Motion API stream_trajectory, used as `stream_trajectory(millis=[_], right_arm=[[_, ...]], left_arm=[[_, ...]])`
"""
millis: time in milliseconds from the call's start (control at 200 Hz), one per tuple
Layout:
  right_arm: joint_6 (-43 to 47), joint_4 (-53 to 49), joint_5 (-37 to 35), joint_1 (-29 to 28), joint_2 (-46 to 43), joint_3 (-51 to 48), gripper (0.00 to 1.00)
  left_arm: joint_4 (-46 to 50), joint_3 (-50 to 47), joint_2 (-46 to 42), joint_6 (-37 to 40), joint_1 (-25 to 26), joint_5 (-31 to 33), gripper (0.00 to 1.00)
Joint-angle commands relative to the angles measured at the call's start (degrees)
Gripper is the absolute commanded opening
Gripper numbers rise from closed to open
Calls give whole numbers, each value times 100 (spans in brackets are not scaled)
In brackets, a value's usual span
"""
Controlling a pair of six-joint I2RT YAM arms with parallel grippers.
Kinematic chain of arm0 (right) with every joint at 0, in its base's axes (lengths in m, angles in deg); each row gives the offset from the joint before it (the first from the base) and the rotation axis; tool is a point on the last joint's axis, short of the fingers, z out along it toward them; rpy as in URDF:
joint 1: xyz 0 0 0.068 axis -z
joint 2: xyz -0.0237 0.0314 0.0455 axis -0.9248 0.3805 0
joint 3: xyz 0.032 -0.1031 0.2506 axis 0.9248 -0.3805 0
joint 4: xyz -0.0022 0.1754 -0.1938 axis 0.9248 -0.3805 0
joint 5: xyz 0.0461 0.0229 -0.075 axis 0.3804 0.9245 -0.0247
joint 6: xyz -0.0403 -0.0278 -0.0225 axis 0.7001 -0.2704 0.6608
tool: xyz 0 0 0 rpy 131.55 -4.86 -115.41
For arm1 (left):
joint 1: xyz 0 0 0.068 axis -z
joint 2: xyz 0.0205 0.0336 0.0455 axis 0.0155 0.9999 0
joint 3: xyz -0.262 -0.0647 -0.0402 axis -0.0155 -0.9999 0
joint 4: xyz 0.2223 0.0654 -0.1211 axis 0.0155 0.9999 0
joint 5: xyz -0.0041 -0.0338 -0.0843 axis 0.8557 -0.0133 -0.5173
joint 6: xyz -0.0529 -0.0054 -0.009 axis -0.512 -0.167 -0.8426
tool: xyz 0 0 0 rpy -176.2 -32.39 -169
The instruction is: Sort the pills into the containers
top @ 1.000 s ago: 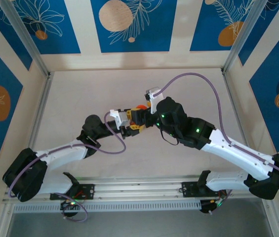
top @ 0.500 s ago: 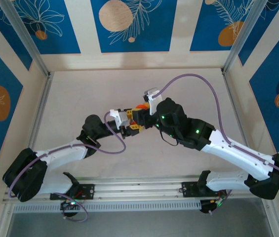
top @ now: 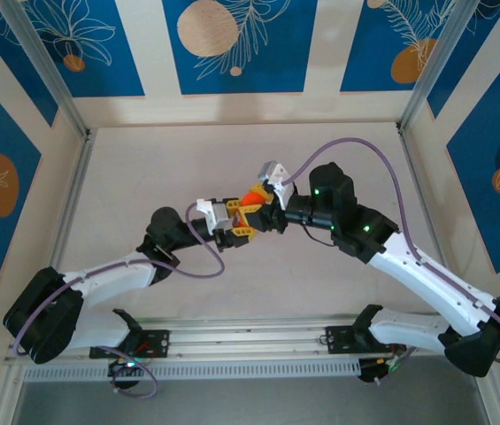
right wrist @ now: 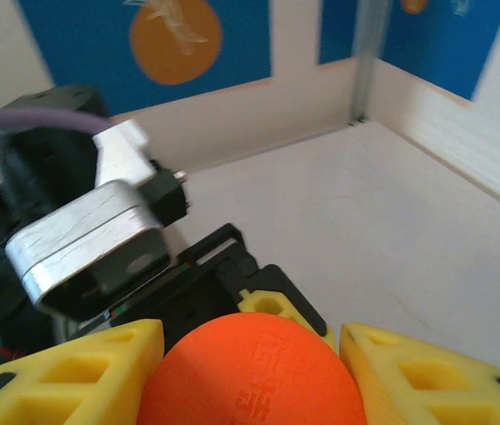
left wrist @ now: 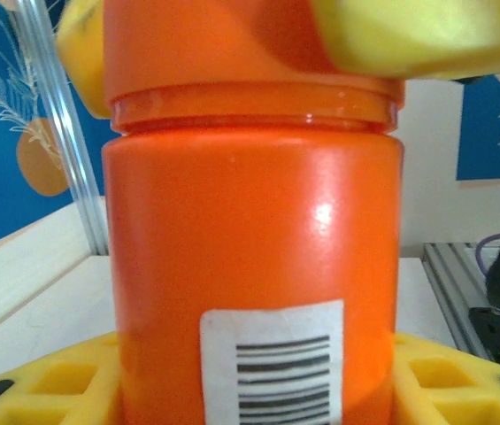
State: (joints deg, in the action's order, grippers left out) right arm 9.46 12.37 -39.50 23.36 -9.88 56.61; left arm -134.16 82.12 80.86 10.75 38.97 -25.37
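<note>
The left tool is squeezed shut on the orange bottle. The right tool is squeezed shut on its lid, over the middle of the tabletop. The lid looks on, so the pills are likely inside and all the sorting is left to do.

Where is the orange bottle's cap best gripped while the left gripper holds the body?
Probably by the cap on its round side wall, above the neck ring, with fingers on opposite sides and coming from the right arm's side. The left gripper clamps the lower body of the orange bottle, leaving the top free. The right gripper flanks the cap there.
</note>
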Motion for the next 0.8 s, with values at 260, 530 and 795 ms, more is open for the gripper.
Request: stream_trajectory(millis=[260,530,795], right_arm=[[4261,-3230,4236,1019,1048,1323,44],[5498,-4631,4156,1131,1805,2401,59],[5335,-4361,3941,1155,1763,2435,76]], left_arm=[[-536,78,30,-163,-28,-256,0],[-534,88,19,-154,-24,-367,0],[-537,101,65,-163,-26,-393,0]])
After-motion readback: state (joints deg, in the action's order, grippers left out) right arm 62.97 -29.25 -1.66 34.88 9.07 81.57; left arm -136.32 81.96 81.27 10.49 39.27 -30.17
